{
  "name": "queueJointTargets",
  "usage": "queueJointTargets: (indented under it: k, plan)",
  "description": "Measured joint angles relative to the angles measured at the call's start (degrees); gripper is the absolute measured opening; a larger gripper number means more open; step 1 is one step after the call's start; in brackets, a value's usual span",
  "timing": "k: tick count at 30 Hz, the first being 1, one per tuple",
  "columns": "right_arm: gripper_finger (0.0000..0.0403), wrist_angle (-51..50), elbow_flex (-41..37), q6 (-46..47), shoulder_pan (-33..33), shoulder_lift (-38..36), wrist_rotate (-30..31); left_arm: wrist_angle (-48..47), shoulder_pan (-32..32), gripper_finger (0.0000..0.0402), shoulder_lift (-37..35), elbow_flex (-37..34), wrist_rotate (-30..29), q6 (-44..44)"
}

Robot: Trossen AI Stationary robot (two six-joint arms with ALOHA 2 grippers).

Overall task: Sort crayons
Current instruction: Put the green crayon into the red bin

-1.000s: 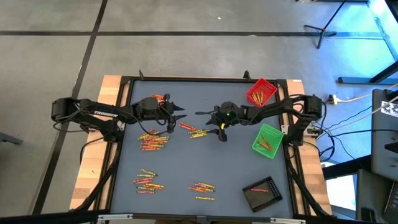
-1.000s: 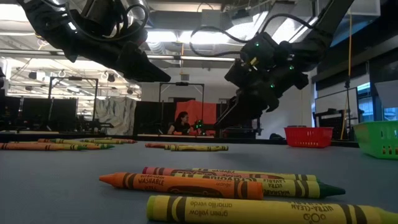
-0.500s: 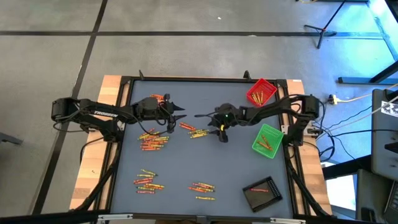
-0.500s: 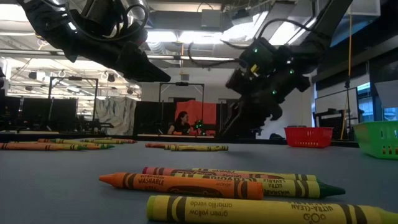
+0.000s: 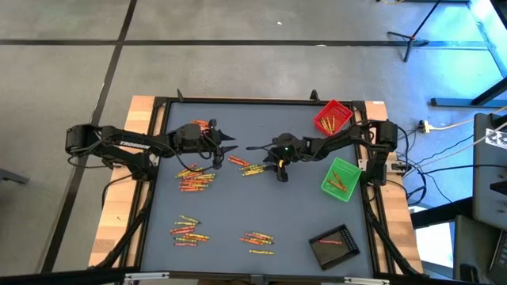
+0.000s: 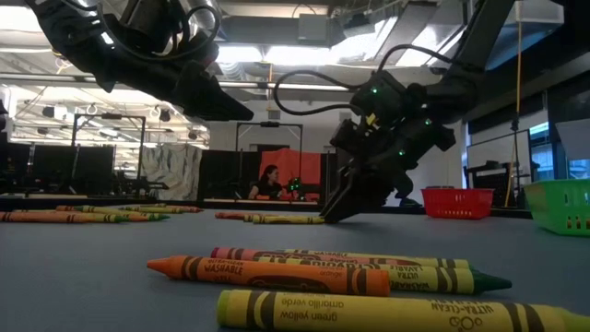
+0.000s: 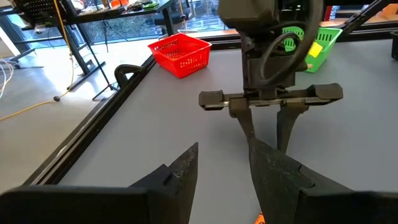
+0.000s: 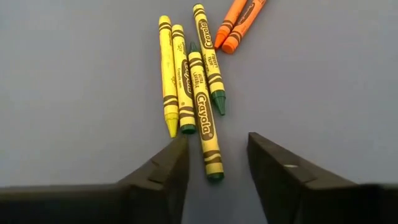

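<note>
My right gripper [image 8: 214, 163] is low over the middle of the grey surface [image 5: 301, 214], fingers apart and straddling the end of one yellow-green crayon [image 8: 204, 118]. Nothing is clamped; the crayon lies flat between the fingertips. It belongs to a small cluster of crayons [image 5: 252, 169] (four yellowish sticks side by side, two orange ones just beyond them).

In the low view the right gripper's tips reach down close to the surface beside that cluster.

My left gripper [image 5: 226, 148] hangs above the surface just left of the middle, fingers spread, holding nothing. Its wrist view looks straight at the right gripper.

Other crayons: a pile [image 5: 196, 178] under the left arm, a group [image 5: 188, 230] at near left, and another [image 5: 258, 240] near centre.

Trays: red tray [image 5: 333, 116] at the far right corner, green tray [image 5: 341, 179] below it, black tray [image 5: 334, 245] at near right. The red and green ones hold a few crayons, the black one only one.
</note>
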Motion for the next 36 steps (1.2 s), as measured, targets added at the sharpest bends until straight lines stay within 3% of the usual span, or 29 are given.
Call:
queueJointTargets:
  k: [7,14,25,36]
  plan:
    - [0.0062,-0.2,0.0,-1.0,0.1,0.0,0.2,0.0,0.0,0.0127,0.0,0.0,0.0,0.0]
    - [0.0018,-0.3,0.0,-1.3,0.0,0.0,0.6,0.0,0.0,0.0127,0.0,0.0,0.0,0.0]
    - [0.0027,-0.7,-0.1,-1.4,0.1,-1.1,1.0,0.0,0.0,0.0127,0.0,0.0,0.0,0.0]
    - [0.0024,-11.7,-0.2,-1.4,0.0,-11.5,4.1,0.0,0.0,0.0127,0.0,0.0,0.0,0.0]
